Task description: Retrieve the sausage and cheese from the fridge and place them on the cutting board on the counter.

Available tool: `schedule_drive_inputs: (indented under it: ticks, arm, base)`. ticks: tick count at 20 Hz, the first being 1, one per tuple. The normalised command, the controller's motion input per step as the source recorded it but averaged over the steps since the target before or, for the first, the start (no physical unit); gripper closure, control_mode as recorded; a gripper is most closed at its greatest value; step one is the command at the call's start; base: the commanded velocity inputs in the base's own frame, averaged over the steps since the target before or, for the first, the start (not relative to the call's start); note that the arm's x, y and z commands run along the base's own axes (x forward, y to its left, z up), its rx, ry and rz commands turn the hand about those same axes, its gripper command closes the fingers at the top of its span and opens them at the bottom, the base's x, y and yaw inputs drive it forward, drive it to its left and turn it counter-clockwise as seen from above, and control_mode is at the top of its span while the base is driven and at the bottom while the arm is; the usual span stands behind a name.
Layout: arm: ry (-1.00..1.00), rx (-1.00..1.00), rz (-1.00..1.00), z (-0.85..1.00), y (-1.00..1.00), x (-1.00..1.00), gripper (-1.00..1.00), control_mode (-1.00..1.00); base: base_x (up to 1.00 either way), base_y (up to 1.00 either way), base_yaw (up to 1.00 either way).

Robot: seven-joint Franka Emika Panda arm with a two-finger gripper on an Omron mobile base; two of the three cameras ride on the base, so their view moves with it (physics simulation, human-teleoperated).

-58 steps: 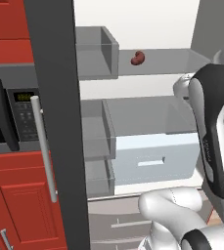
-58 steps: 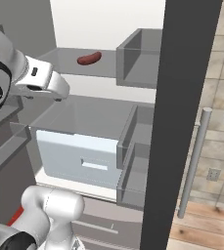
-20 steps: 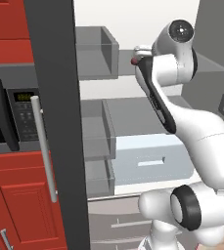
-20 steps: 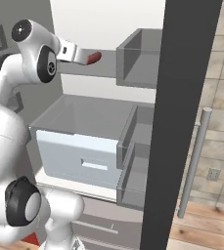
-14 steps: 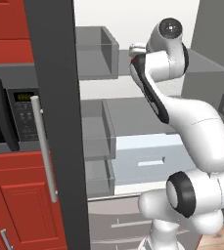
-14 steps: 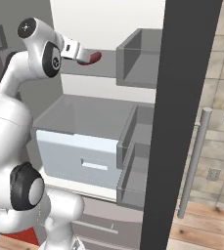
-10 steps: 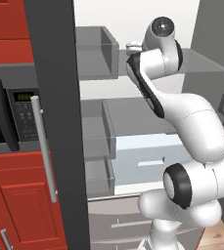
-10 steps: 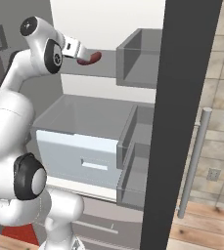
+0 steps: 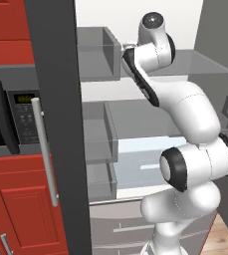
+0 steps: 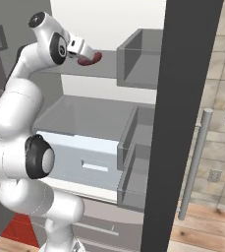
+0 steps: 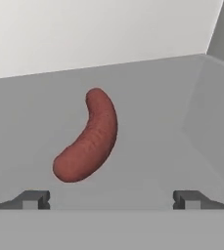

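The reddish-brown curved sausage [image 11: 86,141] lies on the grey upper shelf [image 11: 152,97] of the open fridge [image 9: 56,124]. In the hand view it rests just beyond my open gripper [image 11: 111,200], a little left of the midline, with nothing between the fingertips [image 11: 33,199]. From the right base view, my gripper [image 10: 88,54] reaches in at shelf height, and the sausage [image 10: 93,59] peeks out past it. The cheese, the cutting board and the counter are out of view.
A grey door bin [image 10: 138,59] hangs to the right of the sausage. Below the shelf sits a white drawer [image 10: 84,157]. The dark door edge with its bar handle [image 9: 43,149] stands at the left, beside a microwave [image 9: 16,114] in red cabinets.
The arm has stretched up and forward into the upper shelf, bringing the hand close to the sausage. The gripper stayed open and the sausage has not moved.
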Motion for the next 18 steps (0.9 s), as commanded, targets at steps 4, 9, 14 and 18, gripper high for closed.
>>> schedule_drive_inputs:
  ticks: [4,9,14,18]
  arm:
    - [0.04,0.0,-0.01,-0.16,0.0,0.45,-1.0,-1.0]
    - [0.0,0.0,-0.02,-0.08,0.0,0.52,-1.0,-1.0]
    - [0.02,0.0,-0.04,0.0,0.0,0.52,-1.0,-1.0]
    - [0.14,0.04,-0.03,-0.12,0.0,0.29,-1.0,-1.0]
  base:
    - [0.0,0.0,0.0]
    - [0.0,0.0,0.0]
    - [0.0,0.0,0.0]
    - [0.0,0.0,0.0]
